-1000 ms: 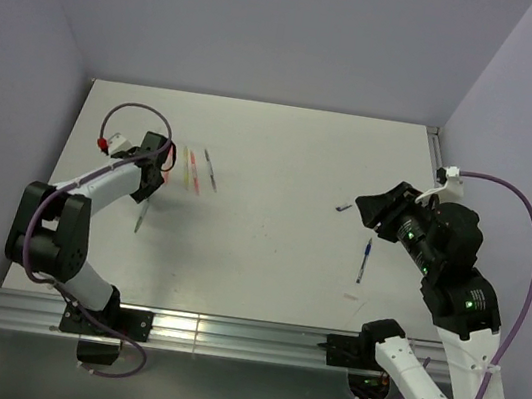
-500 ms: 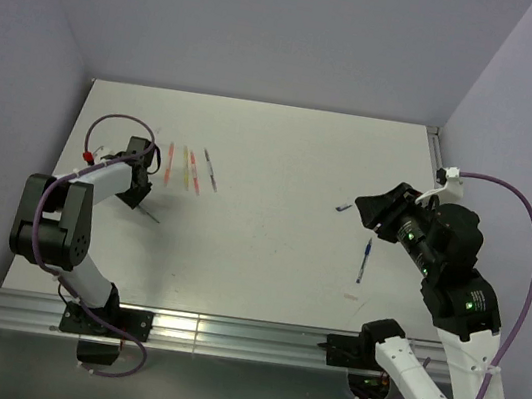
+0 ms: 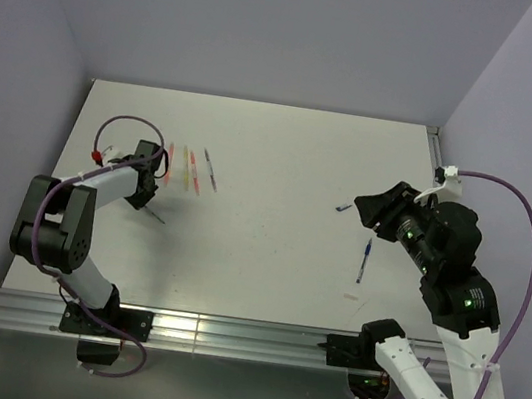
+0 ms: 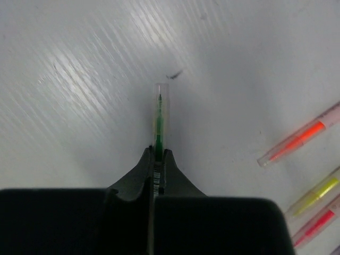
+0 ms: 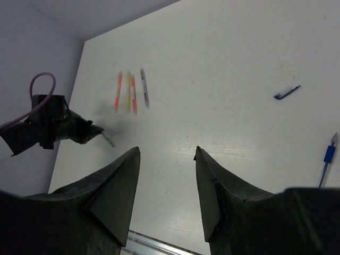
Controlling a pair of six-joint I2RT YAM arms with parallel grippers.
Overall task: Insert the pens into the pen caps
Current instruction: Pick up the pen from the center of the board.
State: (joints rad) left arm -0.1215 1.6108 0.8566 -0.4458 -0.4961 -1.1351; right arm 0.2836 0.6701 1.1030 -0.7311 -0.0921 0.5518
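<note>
Since the earlier top view, the left gripper (image 3: pixel 147 197) has swung onto the pen lying left of centre. Its jaws, half apart then, have closed flat on it. The right arm has not shifted.

The thin green-and-clear plastic stick pen (image 4: pixel 159 119) juts up the middle of the left wrist view from between the shut black fingers (image 4: pixel 175 172). They pinch it near its middle, so only about half of its length hangs free ahead of them. I cannot tell whether its clear front end is a cap or the pen's own nose, nor whether it is lifted off the white table (image 3: pixel 284 152). The row of four coloured stick pens (image 3: pixel 188 167) lies just up and right of that gripper.

In the right half of the top view, the right gripper (image 5: pixel 167 194) hovers with jaws wide apart and nothing between them. It is near the small dark blue tube-like cap (image 3: pixel 344 208) and the blue-and-clear stick pen (image 3: pixel 364 261) below it. A tiny pale cap (image 3: pixel 350 295) lies lower still.

These pens are probably very light, stiff and smooth, so a pinch far back lets the tip swivel. A hold near the middle should steady it. The caps would likely skid if pushed, so each wants gripping across its sides with the mouth left clear.
</note>
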